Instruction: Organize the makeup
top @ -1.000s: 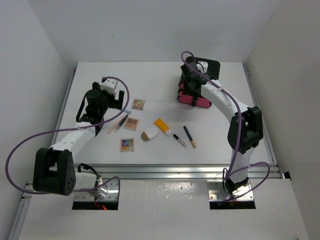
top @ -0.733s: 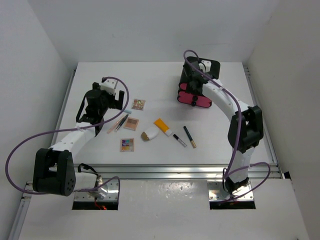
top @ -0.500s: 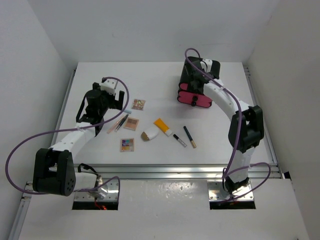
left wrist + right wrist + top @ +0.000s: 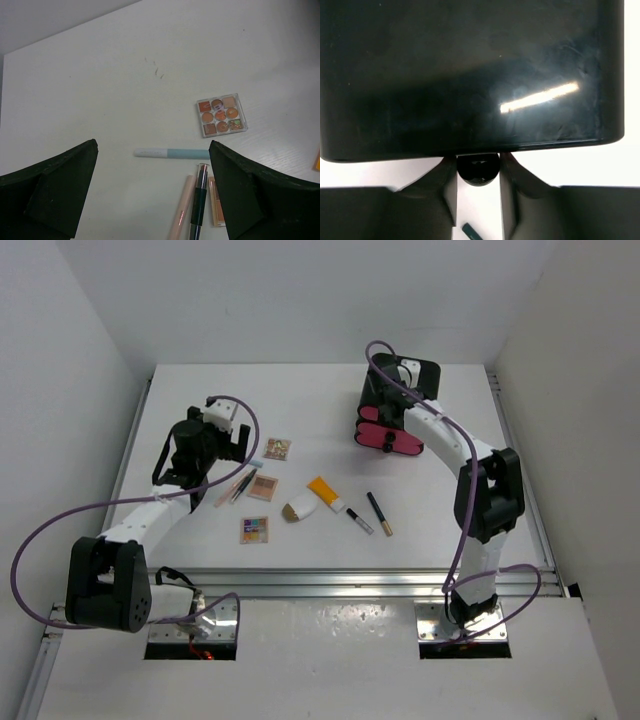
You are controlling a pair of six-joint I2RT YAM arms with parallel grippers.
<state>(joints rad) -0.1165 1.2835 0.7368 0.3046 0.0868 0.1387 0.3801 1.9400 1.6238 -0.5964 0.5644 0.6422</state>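
Observation:
The makeup lies loose mid-table: three square palettes (image 4: 278,449) (image 4: 262,487) (image 4: 254,529), an orange white-capped tube (image 4: 325,493), three black sticks (image 4: 379,512) (image 4: 359,520) and a pale blue stick (image 4: 255,464). My left gripper (image 4: 232,445) hangs open above the blue stick (image 4: 172,153), with a black stick (image 4: 200,200) and a palette (image 4: 221,114) just ahead. My right gripper (image 4: 385,420) is at the black box (image 4: 410,380). Its fingers press both sides of a round black drawer knob (image 4: 477,170) under the box's glossy body (image 4: 470,75).
The black box's pink drawers (image 4: 390,438) stick out toward the table's middle. A gold-and-white brush (image 4: 299,508) lies beside the orange tube. Thin pale sticks (image 4: 236,486) lie by the left arm. A rail (image 4: 350,580) runs along the near edge.
My right gripper's fingers have closed in around the drawer knob, and the right arm shifted slightly at the box. The left arm and the makeup have not moved.

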